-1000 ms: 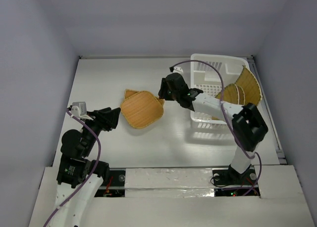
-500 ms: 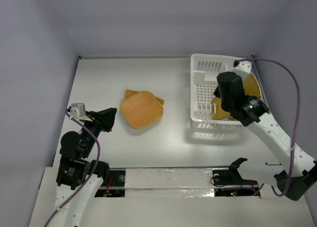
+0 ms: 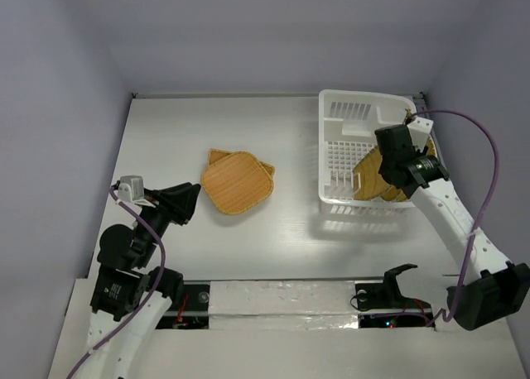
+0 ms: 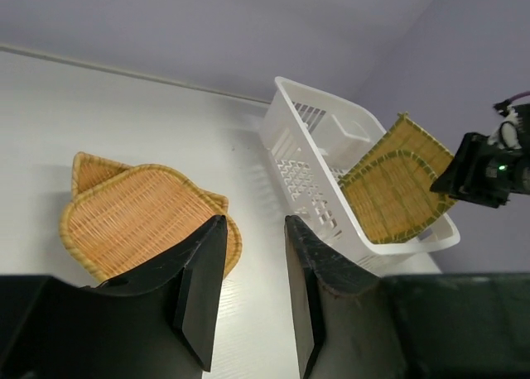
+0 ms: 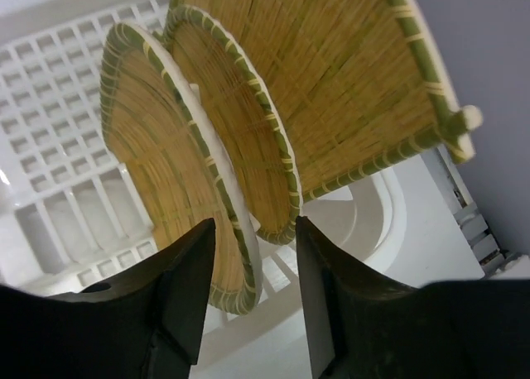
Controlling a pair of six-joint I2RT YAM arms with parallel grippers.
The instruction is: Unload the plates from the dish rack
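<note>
The white dish rack [image 3: 325,151] stands at the back right. Three yellow-tan plates with green rims [image 3: 370,170] stand on edge in it. My right gripper [image 3: 389,168] is above them, open. In the right wrist view its jaws [image 5: 252,222] straddle the lower rim of the nearest plate [image 5: 157,147], with a second plate [image 5: 240,122] and a larger one [image 5: 348,64] behind. Two or three tan-orange plates lie stacked [image 3: 236,180] on the table's middle. My left gripper [image 3: 186,201] is open and empty near that stack [image 4: 132,222].
The rack [image 4: 290,139] sits close to the right wall and the table's back right corner. White table surface [image 3: 166,131] lies between the stack and the left wall. The right arm's purple cable [image 3: 489,164] arcs past the rack's right side.
My right gripper has left the stacked plates in the middle and swung right, back over the rack, and now sits down over the standing plates. The left arm has barely shifted.
</note>
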